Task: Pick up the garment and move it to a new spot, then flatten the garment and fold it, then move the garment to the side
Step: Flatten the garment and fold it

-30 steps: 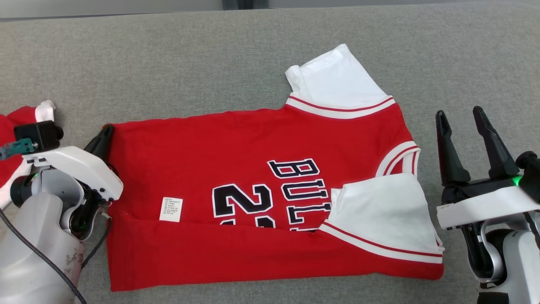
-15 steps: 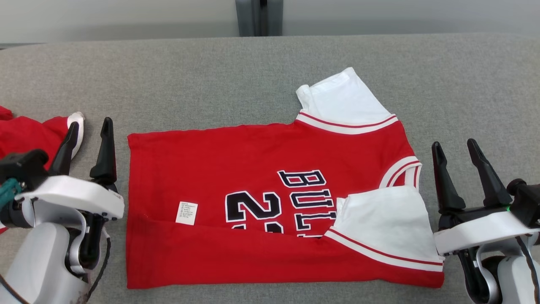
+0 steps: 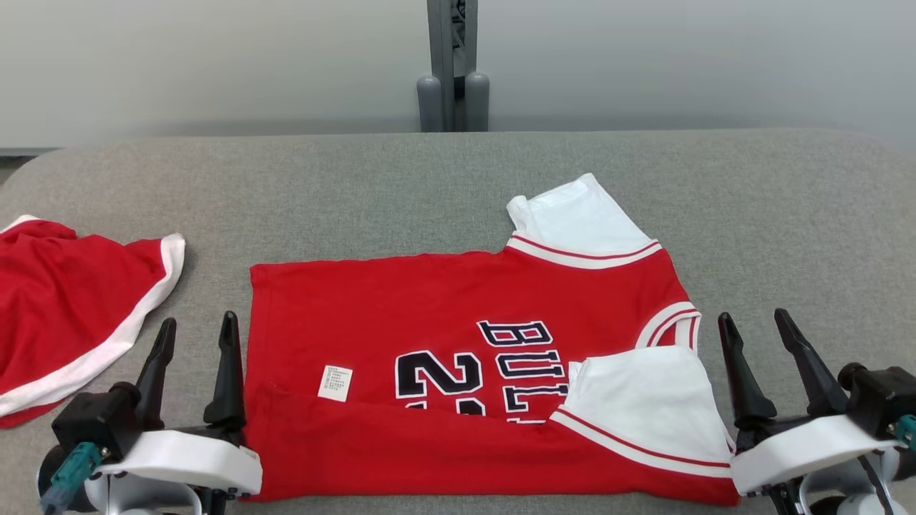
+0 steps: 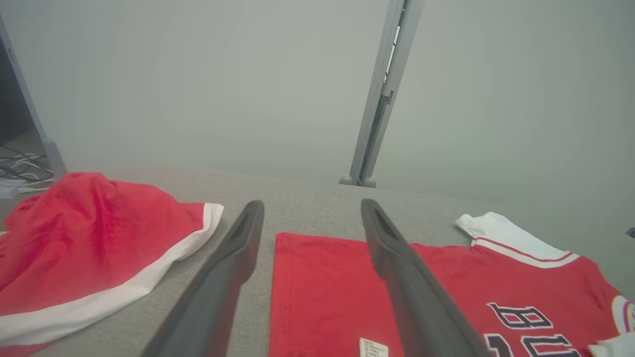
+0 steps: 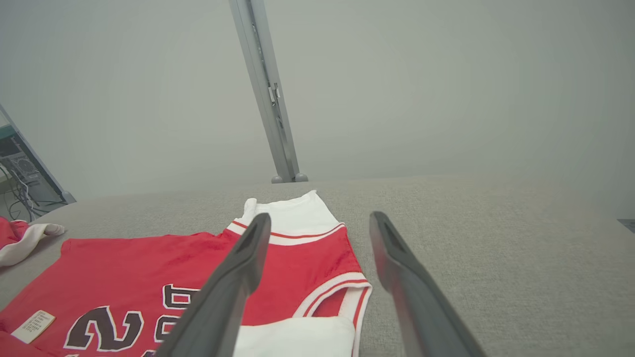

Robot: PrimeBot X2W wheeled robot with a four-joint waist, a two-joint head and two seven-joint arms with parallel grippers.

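The garment (image 3: pixel 444 343) is a red jersey with white sleeves and dark lettering, lying flat on the grey table with its near long edge folded up over the body. It also shows in the left wrist view (image 4: pixel 337 292) and the right wrist view (image 5: pixel 149 267). My left gripper (image 3: pixel 195 337) stands open just off the jersey's left hem, holding nothing; its fingers (image 4: pixel 223 277) frame the hem corner. Beside the collar end, my right gripper (image 3: pixel 755 330) is open and empty, clear of the cloth, its fingers (image 5: pixel 233 282) pointing forward over bare table.
A second red piece of clothing with white trim (image 3: pixel 64 307) lies at the table's left edge (image 4: pixel 84 243). A grey post (image 3: pixel 452 64) rises behind the table's far edge. Bare grey table surface (image 3: pixel 787 236) extends to the right and behind the jersey.
My left gripper let go of the jersey's left hem, opened and drew back toward me. The head camera tilted up, so the wall and post came into view. The right gripper stayed open.
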